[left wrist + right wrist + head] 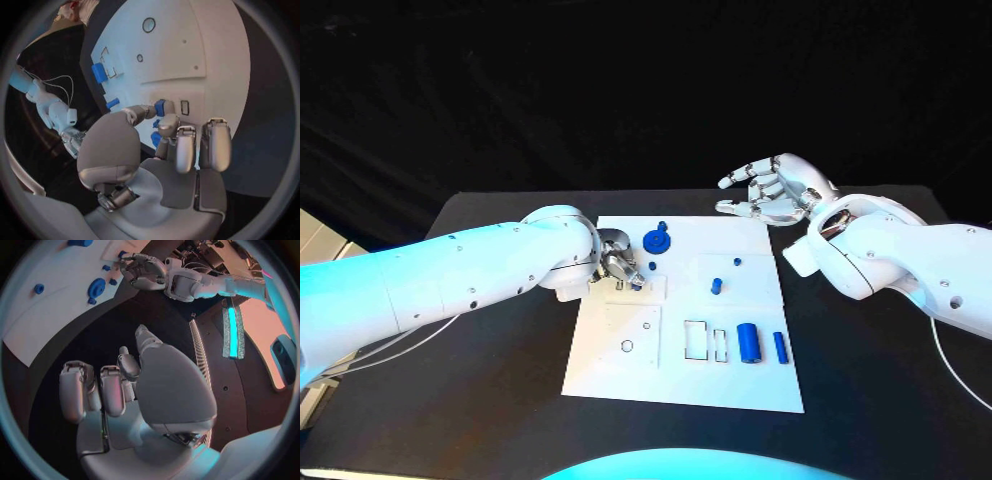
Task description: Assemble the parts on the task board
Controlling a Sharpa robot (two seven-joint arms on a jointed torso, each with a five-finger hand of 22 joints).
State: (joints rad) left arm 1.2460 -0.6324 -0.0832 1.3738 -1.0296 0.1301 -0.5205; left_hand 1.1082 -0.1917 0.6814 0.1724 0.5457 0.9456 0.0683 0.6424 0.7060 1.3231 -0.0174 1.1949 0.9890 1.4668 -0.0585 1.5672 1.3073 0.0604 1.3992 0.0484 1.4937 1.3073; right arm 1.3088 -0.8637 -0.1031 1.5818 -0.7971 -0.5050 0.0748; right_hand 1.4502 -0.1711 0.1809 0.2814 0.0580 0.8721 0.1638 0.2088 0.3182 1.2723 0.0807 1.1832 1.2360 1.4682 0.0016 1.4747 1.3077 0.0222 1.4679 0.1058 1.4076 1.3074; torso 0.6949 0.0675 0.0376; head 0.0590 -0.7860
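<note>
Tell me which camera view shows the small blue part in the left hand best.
The left wrist view: the small blue part sits pinched at the fingertips of the left hand, close over the task board. In the head view the hand covers the part. The right wrist view shows that hand far off, the part indistinct.

One white task board (733, 385), several blue parts (749, 344) visible on it, two silver hands (769, 190).
</note>
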